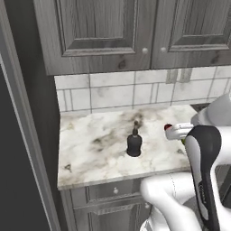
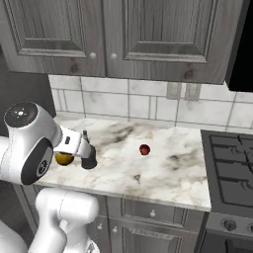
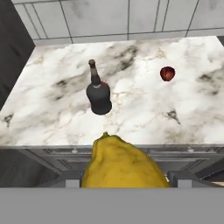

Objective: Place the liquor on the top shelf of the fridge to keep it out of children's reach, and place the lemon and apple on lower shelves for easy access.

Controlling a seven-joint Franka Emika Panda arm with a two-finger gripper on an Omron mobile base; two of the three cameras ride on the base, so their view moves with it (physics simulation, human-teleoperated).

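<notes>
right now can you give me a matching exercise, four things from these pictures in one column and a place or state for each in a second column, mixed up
Column one:
1. small dark bottle with thin neck and brown stopper
2. small glossy red apple
3. yellow lemon
4. wood-grain grey wall cupboards

Column two:
a. held between the end effector fingers, off the worktop
b. lying alone on the marble worktop, nearer the stove
c. doors closed, above the tiled wall
d. standing upright on the marble worktop, near its middle

Pairs: 1-d, 2-b, 3-a, 4-c
</notes>
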